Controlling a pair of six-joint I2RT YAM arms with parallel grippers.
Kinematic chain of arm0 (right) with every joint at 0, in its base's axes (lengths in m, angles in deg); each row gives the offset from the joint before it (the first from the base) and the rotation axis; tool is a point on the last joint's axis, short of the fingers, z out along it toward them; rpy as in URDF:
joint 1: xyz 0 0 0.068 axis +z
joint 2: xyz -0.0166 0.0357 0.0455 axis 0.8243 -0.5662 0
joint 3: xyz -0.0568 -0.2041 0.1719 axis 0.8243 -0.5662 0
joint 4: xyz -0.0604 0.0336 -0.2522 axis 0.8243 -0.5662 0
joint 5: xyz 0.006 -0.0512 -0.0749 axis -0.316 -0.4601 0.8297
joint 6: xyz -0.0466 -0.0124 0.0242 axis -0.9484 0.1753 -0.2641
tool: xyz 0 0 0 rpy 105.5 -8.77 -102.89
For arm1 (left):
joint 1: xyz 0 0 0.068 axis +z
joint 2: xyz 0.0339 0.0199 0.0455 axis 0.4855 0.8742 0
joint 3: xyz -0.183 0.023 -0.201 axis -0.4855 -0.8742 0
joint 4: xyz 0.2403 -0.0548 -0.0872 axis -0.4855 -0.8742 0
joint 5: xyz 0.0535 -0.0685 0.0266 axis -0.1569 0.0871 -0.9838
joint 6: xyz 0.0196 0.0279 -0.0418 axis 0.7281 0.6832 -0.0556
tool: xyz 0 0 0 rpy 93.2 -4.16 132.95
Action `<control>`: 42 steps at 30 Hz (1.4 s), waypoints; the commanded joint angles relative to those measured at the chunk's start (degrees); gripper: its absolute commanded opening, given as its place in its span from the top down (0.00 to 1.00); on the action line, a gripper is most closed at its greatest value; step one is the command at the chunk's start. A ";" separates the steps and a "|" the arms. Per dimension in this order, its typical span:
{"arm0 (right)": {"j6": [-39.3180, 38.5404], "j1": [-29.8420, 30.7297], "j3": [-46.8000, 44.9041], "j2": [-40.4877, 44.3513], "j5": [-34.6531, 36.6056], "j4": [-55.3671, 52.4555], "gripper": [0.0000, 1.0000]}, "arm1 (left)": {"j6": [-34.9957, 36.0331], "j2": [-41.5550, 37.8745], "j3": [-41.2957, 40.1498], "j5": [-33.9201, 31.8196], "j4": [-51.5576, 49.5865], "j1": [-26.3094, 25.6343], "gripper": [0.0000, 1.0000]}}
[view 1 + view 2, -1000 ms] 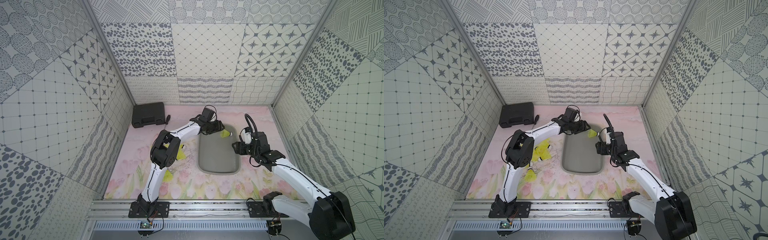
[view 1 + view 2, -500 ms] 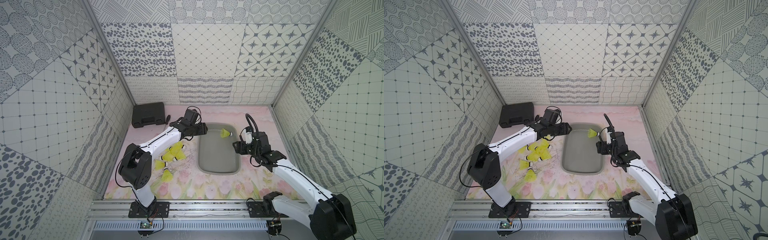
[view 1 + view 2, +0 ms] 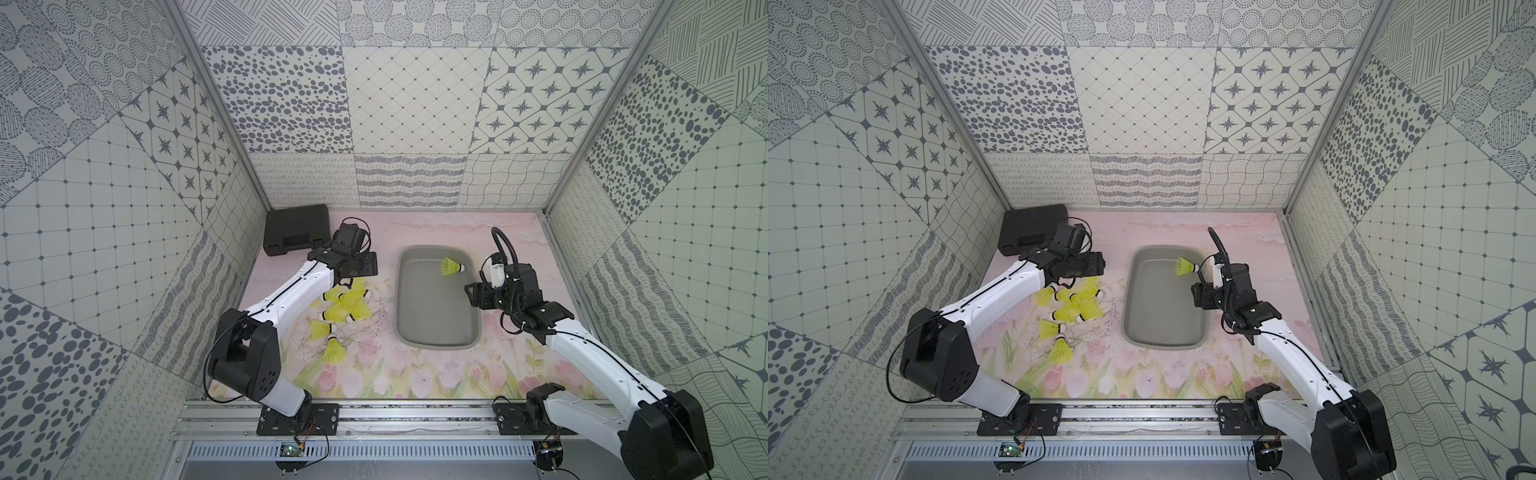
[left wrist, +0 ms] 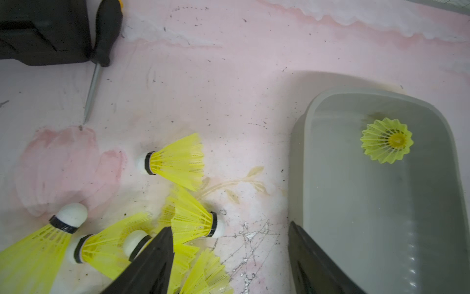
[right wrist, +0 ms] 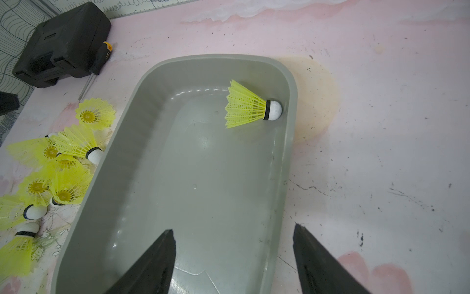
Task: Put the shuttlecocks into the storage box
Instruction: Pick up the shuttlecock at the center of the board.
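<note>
Left wrist view: one neon-yellow shuttlecock [image 4: 193, 221] lies on its side on the pink floral mat [image 4: 229, 89], just ahead of the left gripper [image 4: 229, 226]. Its skirt is by one finger and its white cork points toward the other, so its long axis runs across the gap from jaw to jaw, not along the fingers. Those jaws stand wide apart and hold nothing. More loose shuttlecocks [image 4: 101, 249] are heaped touching it on the skirt side, some partly hidden under that finger. On the cork side, near but apart, rises the wall of the grey storage box [image 4: 296, 163], with a single shuttlecock in the box [image 5: 251, 108] resting on its side, cork against a far corner. In both top views the heap sits between the left arm and the box, with the left gripper hanging over its far edge. The right gripper [image 5: 234, 229] is across the box from the heap, jaws likewise wide and empty, straddling the box's far wall. The left arm looks the one to pick next, likely after turning its wrist to close across the skirt. Beyond lie a black hard case [image 4: 43, 30] and a screwdriver [image 4: 101, 38].
</note>
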 commanded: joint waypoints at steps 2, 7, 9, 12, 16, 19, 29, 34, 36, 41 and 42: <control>-0.71 -0.20 0.37 0.71 -0.19 1.52 0.24 | 6.75 1.68 1.25 -2.91 -6.75 3.90 0.27; -0.67 -0.20 0.29 0.41 0.02 1.43 0.23 | 6.69 3.42 0.85 -0.78 -8.19 7.54 0.35; -0.60 -0.20 0.30 0.16 -0.06 1.50 0.23 | 6.92 4.17 0.66 0.34 -7.73 8.84 0.38; -0.56 -0.20 0.41 -0.07 -0.29 1.68 0.23 | 7.77 6.17 1.22 0.28 -7.14 9.99 0.43; -0.50 -0.20 0.39 -0.28 -0.19 1.67 0.23 | 9.17 9.84 2.98 1.48 -6.79 11.13 0.52; -0.55 -0.20 0.36 -0.14 0.06 1.37 0.23 | 9.98 12.61 4.85 1.50 -7.78 11.27 0.53; -0.48 -0.21 0.06 -0.09 0.86 0.85 0.23 | 13.22 20.40 10.66 3.30 -10.53 11.36 0.49; -0.36 -0.24 -0.11 -0.17 1.95 0.54 0.23 | 14.02 22.22 11.80 4.18 -11.04 11.35 0.40; -0.39 -0.20 -0.03 -0.45 2.03 0.47 0.23 | 14.30 22.92 12.17 4.62 -11.10 11.33 0.37; -0.22 -0.24 -0.11 -0.75 1.96 0.46 0.23 | 14.90 25.17 13.72 6.19 -11.45 11.38 0.32; -0.11 -0.20 -0.16 -0.74 1.87 0.54 0.23 | 15.02 25.59 14.16 6.61 -11.63 11.36 0.32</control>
